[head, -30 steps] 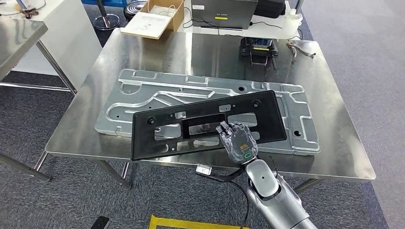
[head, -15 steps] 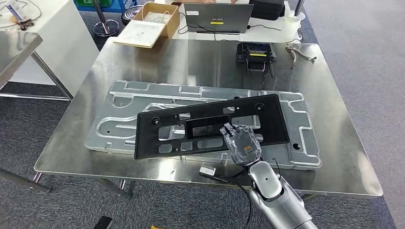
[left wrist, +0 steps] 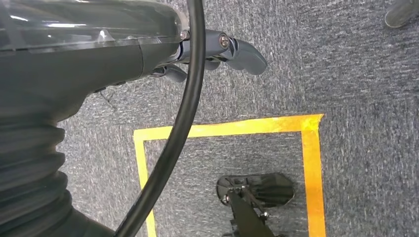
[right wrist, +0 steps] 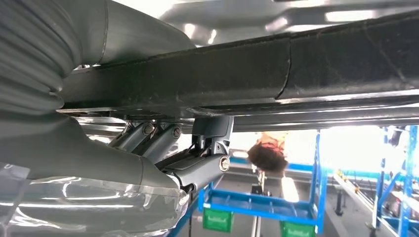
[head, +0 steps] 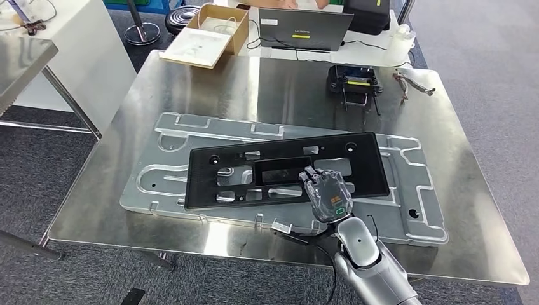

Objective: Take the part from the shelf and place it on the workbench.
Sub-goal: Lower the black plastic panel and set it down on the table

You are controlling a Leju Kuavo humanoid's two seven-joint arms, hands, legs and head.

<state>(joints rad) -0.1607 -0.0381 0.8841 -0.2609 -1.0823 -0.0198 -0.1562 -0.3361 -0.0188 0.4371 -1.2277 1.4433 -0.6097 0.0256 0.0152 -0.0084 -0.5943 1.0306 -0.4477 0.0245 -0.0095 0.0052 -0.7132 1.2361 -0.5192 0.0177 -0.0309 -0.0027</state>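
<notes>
Head view: the steel counter [head: 191, 89] spans most of the scene, its near edge running just in front of the robot and its far edge meeting a second surface with a laptop [head: 304, 28] and a cardboard box [head: 210, 35]. A broad stamped metal plate [head: 407, 184] lies across the counter's middle, its near-right corner close to the near edge. The black part [head: 241, 171], a long flat frame with cut-outs, is held above this plate, slightly skewed, its right end toward the counter's right side. The right hand [head: 327, 194] grips the part's near long edge right of centre; in the right wrist view its fingers [right wrist: 197, 170] lie over the part [right wrist: 296, 69] with the thumb on the other face. Bare steel stays open along the counter's left side and far-left corner; a small black device [head: 353, 81] and a wire bundle [head: 416, 81] sit by the far-right corner. In the left wrist view the left hand [left wrist: 217, 52] hangs over carpet, fingers loosely curled, holding nothing.
</notes>
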